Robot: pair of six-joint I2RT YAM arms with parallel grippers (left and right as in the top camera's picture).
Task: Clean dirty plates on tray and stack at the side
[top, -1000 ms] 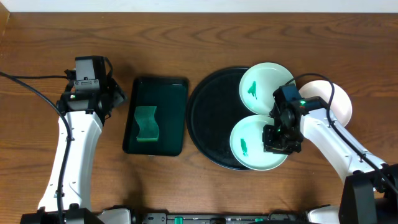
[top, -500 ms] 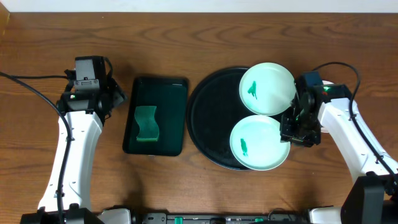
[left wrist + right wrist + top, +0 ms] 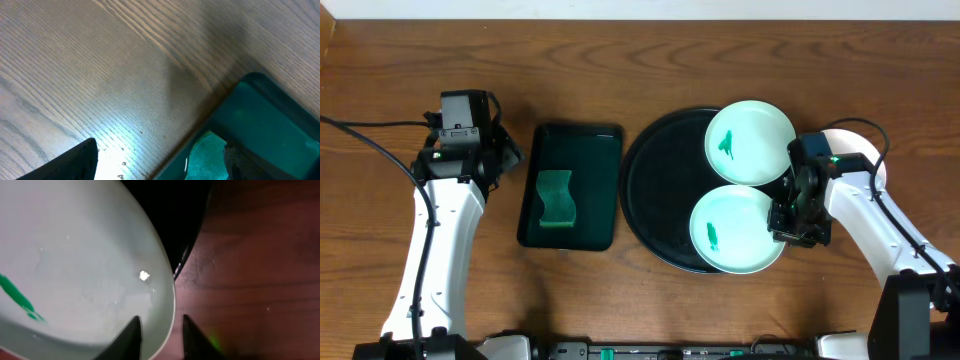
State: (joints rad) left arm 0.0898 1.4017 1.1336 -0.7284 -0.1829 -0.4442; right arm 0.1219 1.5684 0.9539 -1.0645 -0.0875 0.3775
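The black round tray holds two pale mint plates, each with a green smear: a back one and a front one. A third white plate lies on the table to the right of the tray, partly hidden by my right arm. My right gripper is at the front plate's right rim. In the right wrist view that rim runs between the narrowly parted fingers of this gripper, with a gap on each side. My left gripper hovers wide open over the wood, holding nothing.
A rectangular dark green tray with a green sponge in it lies left of the black tray. Its corner and the sponge show in the left wrist view. Bare wood table surrounds everything.
My right gripper shifted a little to the right at the front plate's right rim. The left arm has not moved.
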